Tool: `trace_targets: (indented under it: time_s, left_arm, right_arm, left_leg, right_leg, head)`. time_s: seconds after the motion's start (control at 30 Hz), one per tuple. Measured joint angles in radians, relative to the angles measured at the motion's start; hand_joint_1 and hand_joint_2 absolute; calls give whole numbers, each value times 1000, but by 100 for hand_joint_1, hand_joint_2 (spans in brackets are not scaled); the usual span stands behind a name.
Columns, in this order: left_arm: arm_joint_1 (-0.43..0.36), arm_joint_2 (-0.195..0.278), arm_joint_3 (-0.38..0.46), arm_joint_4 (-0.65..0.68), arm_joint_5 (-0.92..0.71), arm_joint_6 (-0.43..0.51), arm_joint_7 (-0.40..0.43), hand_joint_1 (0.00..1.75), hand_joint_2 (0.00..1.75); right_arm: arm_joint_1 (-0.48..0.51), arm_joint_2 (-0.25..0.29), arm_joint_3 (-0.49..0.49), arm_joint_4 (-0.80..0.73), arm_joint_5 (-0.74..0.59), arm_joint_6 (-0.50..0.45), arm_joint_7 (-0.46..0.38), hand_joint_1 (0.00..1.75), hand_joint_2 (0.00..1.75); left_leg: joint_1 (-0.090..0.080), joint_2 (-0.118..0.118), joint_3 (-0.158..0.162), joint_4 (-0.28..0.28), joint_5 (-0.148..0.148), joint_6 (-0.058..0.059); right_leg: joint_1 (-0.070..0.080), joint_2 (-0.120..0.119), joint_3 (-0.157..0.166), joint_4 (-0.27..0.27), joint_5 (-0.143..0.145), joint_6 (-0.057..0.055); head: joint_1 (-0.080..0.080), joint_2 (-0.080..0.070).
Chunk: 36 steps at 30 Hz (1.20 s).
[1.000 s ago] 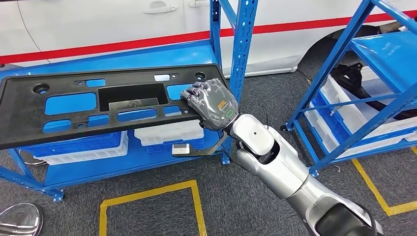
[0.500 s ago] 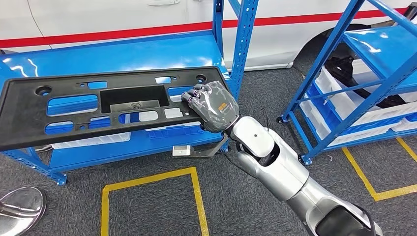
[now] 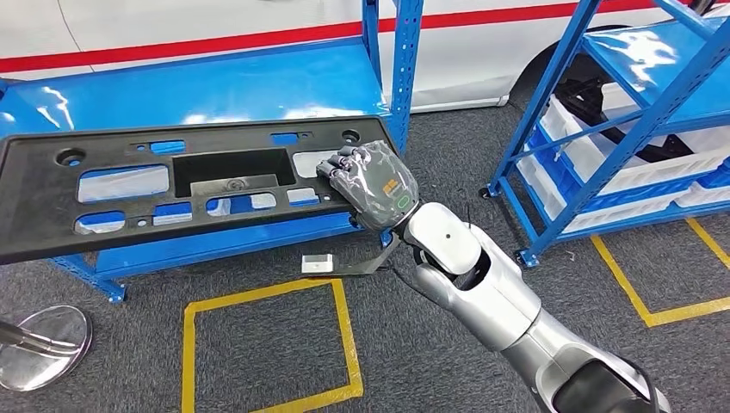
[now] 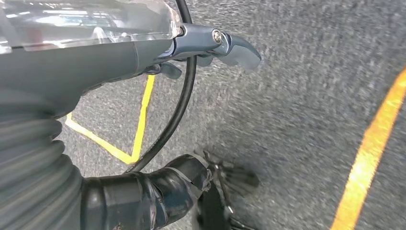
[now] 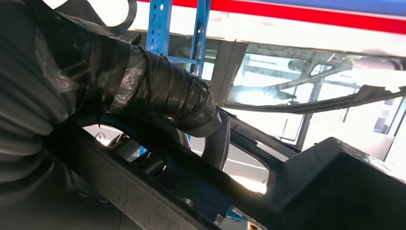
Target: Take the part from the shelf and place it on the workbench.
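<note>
The part is a long black plastic panel (image 3: 198, 185) with several cut-outs, held level in the air in front of the blue shelf (image 3: 215, 86). My right hand (image 3: 370, 185) grips its right end, fingers over the top face. In the right wrist view the taped thumb (image 5: 158, 96) curls under the panel's dark underside (image 5: 335, 182). My left hand (image 4: 143, 120) hangs over the grey floor with its fingers (image 4: 230, 48) stretched out and nothing in it.
A second blue rack (image 3: 559, 112) with white bins (image 3: 620, 172) stands at the right. A white car with a red stripe (image 3: 215, 43) is behind the shelf. Yellow tape (image 3: 185, 361) marks a square on the floor. A round metal base (image 3: 43, 344) lies lower left.
The whole picture has shifted, so the camera has moved back from the shelf. The panel stays in my right hand at the same spot in view, with more floor showing beneath it.
</note>
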Motion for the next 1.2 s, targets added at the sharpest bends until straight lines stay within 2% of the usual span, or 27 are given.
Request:
trace_targets:
  time_s: [0.03, 0.07, 0.13, 0.17, 0.2, 0.23, 0.3, 0.33, 0.37, 0.4, 0.47, 0.53, 0.57, 0.6, 0.67, 0.7, 0.73, 0.8, 0.83, 0.87, 0.9, 0.93, 1.0, 1.07, 1.13, 1.17, 1.2]
  left_arm:
    - [-1, 0, 0, 0, 0, 0, 0, 0, 175]
    - [-2, 0, 0, -1, -1, 0, 0, 0, 175]
    - [-1, 1, 0, -1, -1, 0, 0, 0, 175]
    - [-1, 1, 0, -1, -1, 0, 0, 0, 175]
    - [-1, 1, 0, -2, -1, 0, 0, 0, 175]
    - [-2, 1, 0, -2, -1, 0, 0, 0, 175]
    - [-2, 1, 0, -2, -2, -1, 0, 0, 175]
    - [-2, 1, 0, -2, -2, -1, 0, 0, 175]
    - [-2, 1, 0, -2, -2, -2, 0, 0, 175]
    - [-2, 1, 0, -2, -2, -3, 0, 0, 175]
    - [-2, -1, 0, -2, -2, -4, 0, 0, 175]
    - [-3, -4, 0, -2, -2, -6, 0, 0, 175]
    - [-3, -6, 0, -2, -2, -7, 0, 0, 175]
    - [-4, -7, 0, -2, -2, -7, 0, 0, 175]
    - [-3, -6, 0, -2, -2, -7, 0, 0, 175]
    - [-3, -6, 0, -2, -2, -7, 0, 0, 175]
    - [-2, -6, 0, -2, -2, -7, 0, 0, 175]
    - [-3, -4, 0, -3, -2, -7, 0, 0, 175]
    - [-3, -2, 0, -3, -2, -7, 0, 0, 175]
    - [-3, -1, 0, -3, -2, -7, 0, 0, 175]
    - [-2, -1, 0, -3, -2, -7, 0, 0, 175]
    - [-3, 0, 0, -3, -2, -7, 0, 0, 175]
    - [-6, 0, 0, -3, -2, -7, 0, 0, 175]
    - [-7, 0, 0, -3, -2, -7, 0, 0, 175]
    - [-7, 1, 0, -3, -2, -8, 0, 0, 175]
    - [-8, 1, 0, -3, -2, -8, 0, 0, 175]
    - [-9, 1, 0, -3, -2, -8, 0, 0, 175]
  right_arm:
    - [0, 0, 0, 0, 0, 0, 0, 175, 175]
    - [0, 0, 0, -1, -1, 0, 0, 175, 175]
    - [2, 1, 0, -1, -3, 0, -1, 175, 175]
    - [2, 1, 0, -1, -4, 0, -1, 175, 175]
    - [3, 1, 0, -1, -5, 0, -1, 175, 175]
    - [4, 1, 0, 0, -6, 0, -1, 175, 175]
    - [7, 1, 0, 0, -9, 1, -2, 175, 175]
    - [9, 1, 0, 0, -10, 1, -2, 175, 175]
    - [10, 1, 0, 0, -11, 1, -2, 175, 175]
    - [11, 1, 0, 0, -12, 2, -3, 175, 175]
    - [11, 1, 0, 0, -13, 2, -7, 175, 175]
    - [9, 2, 0, 0, -14, 2, -12, 175, 175]
    - [8, 2, 0, -1, -15, 2, -14, 175, 175]
    - [7, 3, 0, -1, -16, 2, -14, 175, 175]
    - [6, 4, 0, -1, -16, 2, -14, 175, 175]
    - [5, 5, 0, -1, -16, 2, -14, 175, 175]
    - [5, 6, 0, -1, -16, 2, -14, 175, 175]
    - [4, 9, 0, -1, -17, 3, -14, 175, 175]
    - [5, 10, 0, 0, -17, 3, -14, 175, 175]
    - [5, 10, 0, 0, -17, 3, -14, 175, 175]
    - [6, 10, 0, 0, -17, 3, -14, 175, 175]
    - [6, 10, 0, 0, -17, 3, -14, 175, 175]
    - [6, 10, 0, 0, -17, 3, -14, 175, 175]
    - [6, 11, 0, 0, -17, 3, -14, 175, 175]
    - [7, 12, 0, 0, -17, 3, -14, 175, 175]
    - [6, 12, 0, 0, -17, 3, -14, 175, 175]
    - [6, 12, 0, 0, -17, 3, -14, 175, 175]
  left_leg:
    - [-2, -3, 36, -56, -14, 6]
    - [-6, -5, 54, -89, -26, 14]
    - [-8, -6, 47, -101, -14, 34]
    - [-7, -4, 41, -104, -4, 44]
    - [-6, -1, 32, -107, 9, 55]
    - [-6, 2, 21, -109, 21, 63]
    - [-12, 5, -9, -108, 44, 73]
    - [-15, 5, -24, -106, 55, 74]
    - [-18, 5, -40, -104, 64, 74]
    - [-20, 5, -55, -100, 73, 74]
    - [-25, 5, -79, -93, 87, 72]
    - [-26, 5, -94, -88, 101, 65]
    - [-23, 6, -98, -90, 110, 59]
    - [-21, 6, -100, -94, 119, 52]
    - [-18, 5, -107, -98, 121, 40]
    - [-18, 3, -115, -82, 99, 35]
    - [-17, 2, -128, -47, 61, 30]
    - [-11, 2, -162, 78, -28, 19]
    - [-8, 2, -173, 137, -52, 13]
    - [-4, 2, -172, 172, -56, 6]
    - [0, 2, -155, 173, -40, -1]
    - [6, 2, -120, 137, -13, -8]
    - [10, -1, -33, 9, 3, -21]
    - [6, -8, 9, -66, -10, -14]
    - [1, -11, 2, -68, -1, 8]
    - [1, -9, -4, -70, 7, 19]
    - [1, -7, -13, -71, 17, 32]
  right_leg:
    - [1, -1, -5, 1, 9, 7]
    - [1, -1, -7, -1, 19, 13]
    - [-1, -1, -8, -9, 35, 28]
    - [-2, 1, -14, -3, 24, 33]
    - [-3, 3, -25, 21, -8, 36]
    - [-5, 5, -41, 66, -55, 37]
    - [-6, 7, -76, 199, -152, 39]
    - [-6, 7, -84, 255, -173, 39]
    - [-5, 7, -78, 284, -170, 38]
    - [-3, 8, -54, 277, -150, 34]
    - [5, 9, 40, 167, -111, 16]
    - [14, 9, 129, 35, -117, 0]
    - [18, 9, 149, -2, -124, -5]
    - [22, 9, 153, -18, -120, -6]
    - [17, 5, 148, -37, -95, -14]
    - [13, 2, 143, -48, -82, -20]
    - [8, -1, 136, -56, -70, -23]
    - [8, -3, 111, -53, -51, -25]
    - [6, -3, 97, -49, -43, -22]
    - [4, -3, 81, -42, -35, -18]
    - [0, -4, 64, -34, -29, -13]
    - [-5, -4, 48, -24, -24, -7]
    - [-11, -3, 17, -2, -15, 6]
    - [-10, -2, -2, 11, -1, 21]
    - [-9, -1, -8, 7, 16, 37]
    - [-11, 0, -13, 9, 12, 43]
    - [-12, 1, -21, 24, -9, 48]
  head:
    - [0, 0]
    - [0, 0]
    - [1, 0]
    - [1, 0]
    - [1, 0]
    - [1, 0]
    - [1, 0]
    - [1, 0]
    - [1, 0]
    - [1, 0]
    - [1, 0]
    - [0, 0]
    - [1, 0]
    - [3, 0]
    - [5, 0]
    - [5, 0]
    - [5, 0]
    - [5, 0]
    - [5, 0]
    - [5, 0]
    - [5, 0]
    - [5, 0]
    - [5, 0]
    - [6, 0]
    - [8, 0]
    - [8, 0]
    - [9, 0]
